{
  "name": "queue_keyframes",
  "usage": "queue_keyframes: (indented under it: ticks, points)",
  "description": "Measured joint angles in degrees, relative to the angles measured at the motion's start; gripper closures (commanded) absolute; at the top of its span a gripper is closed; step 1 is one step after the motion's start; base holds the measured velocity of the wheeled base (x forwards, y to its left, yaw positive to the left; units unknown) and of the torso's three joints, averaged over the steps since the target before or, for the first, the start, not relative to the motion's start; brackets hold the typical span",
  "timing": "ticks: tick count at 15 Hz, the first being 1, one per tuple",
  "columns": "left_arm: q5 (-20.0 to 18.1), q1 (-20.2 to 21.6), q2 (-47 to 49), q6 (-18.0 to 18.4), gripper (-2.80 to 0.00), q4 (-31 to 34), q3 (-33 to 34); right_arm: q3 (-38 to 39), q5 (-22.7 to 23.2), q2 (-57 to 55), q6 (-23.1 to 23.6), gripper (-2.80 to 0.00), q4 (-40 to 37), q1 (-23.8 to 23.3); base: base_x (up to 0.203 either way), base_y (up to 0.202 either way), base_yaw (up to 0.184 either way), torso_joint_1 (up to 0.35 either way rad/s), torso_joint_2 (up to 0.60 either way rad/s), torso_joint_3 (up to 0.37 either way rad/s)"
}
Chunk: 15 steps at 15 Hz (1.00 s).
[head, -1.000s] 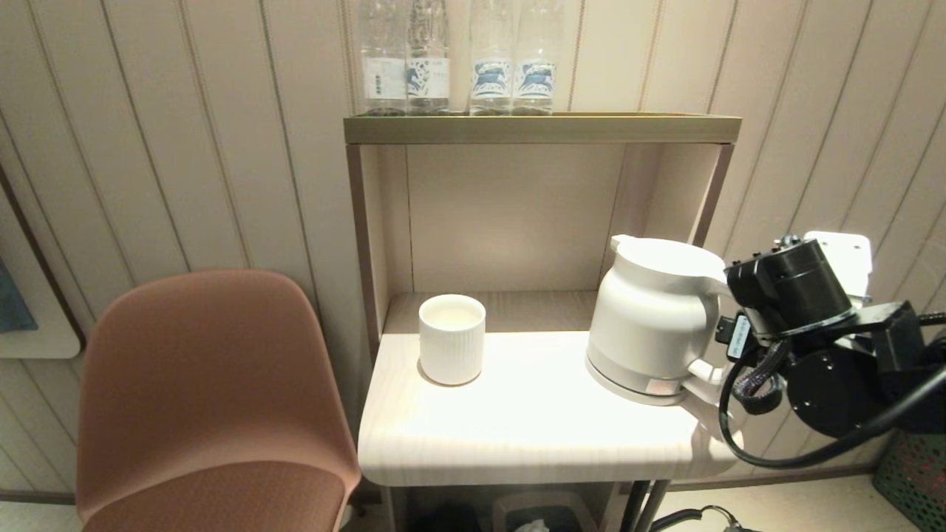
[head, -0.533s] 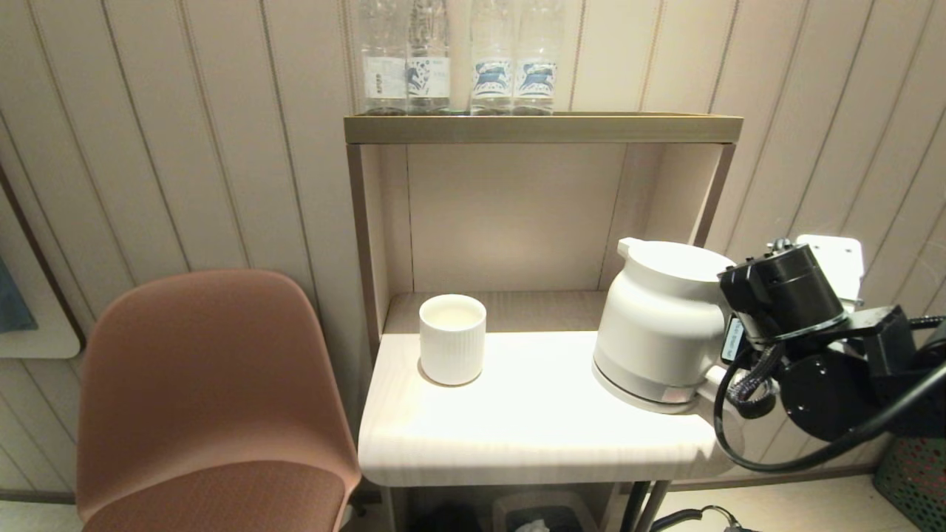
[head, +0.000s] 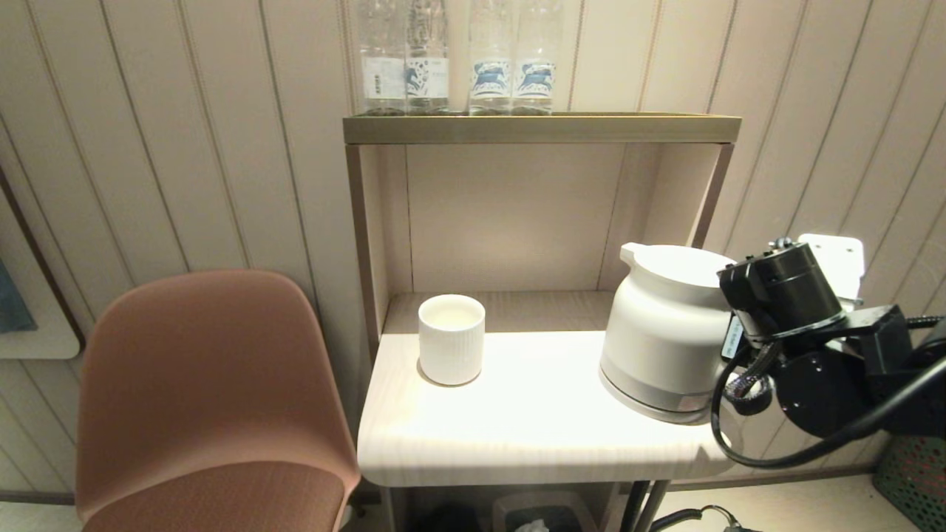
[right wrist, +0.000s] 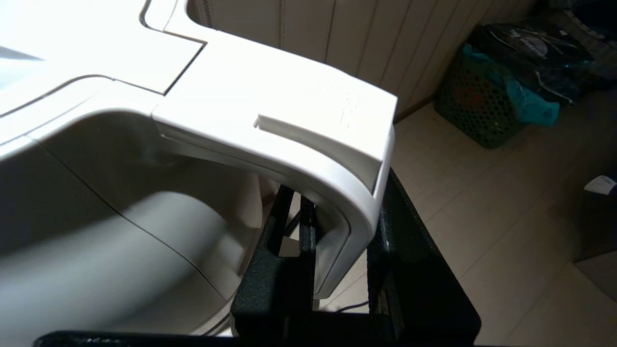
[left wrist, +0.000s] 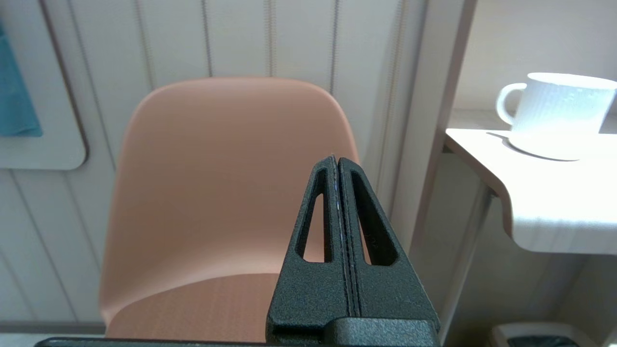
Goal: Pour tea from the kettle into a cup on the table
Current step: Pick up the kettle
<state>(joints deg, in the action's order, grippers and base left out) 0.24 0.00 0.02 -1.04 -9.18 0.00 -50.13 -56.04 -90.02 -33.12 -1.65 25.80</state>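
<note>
My right gripper [right wrist: 337, 231] grips the kettle [head: 669, 332] by its loop handle [right wrist: 308, 154]; in the right wrist view its fingers [right wrist: 409, 270] sit on either side of the handle's upright part, closed against it. In the head view the gripper itself is hidden behind the black wrist housing beside the kettle's body.

The kettle stands at the right end of the tabletop [head: 532, 428], tilted slightly, its spout [head: 628, 253] turned toward the shelf frame [head: 539, 129]. I cannot tell whether its underside touches the tabletop or hangs just above it.

The cup [head: 451, 338] stands upright near the tabletop's left rear part, well apart from the kettle. In the left wrist view the cup [left wrist: 559, 113] shows a small loop handle on one side.

My left gripper [left wrist: 337, 202] is out of the head view; its own camera shows its fingers [left wrist: 318, 217] pressed flat together with nothing between them, pointing toward the chair [left wrist: 231, 183], off the tabletop's left edge.

Four clear bottles [head: 458, 59] stand on top of the shelf frame.
</note>
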Motion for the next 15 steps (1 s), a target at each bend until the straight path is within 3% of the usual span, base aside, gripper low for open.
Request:
queue_keyframes:
  ticks: [8, 15]
  points:
    - [-0.02, 0.0, 0.0, 0.0, 0.0, -0.02, 0.0, -0.25, 0.31, -3.6, 2.38, 0.0, 9.74, 0.87, 0.0, 0.0, 0.0, 0.0, 0.0, 0.0]
    - [-0.02, 0.0, 0.0, 0.02, 0.0, 0.0, 0.0, -2.4, 0.47, -4.06, 3.47, 0.0, 10.09, 0.83, 0.0, 0.0, 0.0, 0.0, 0.0, 0.0]
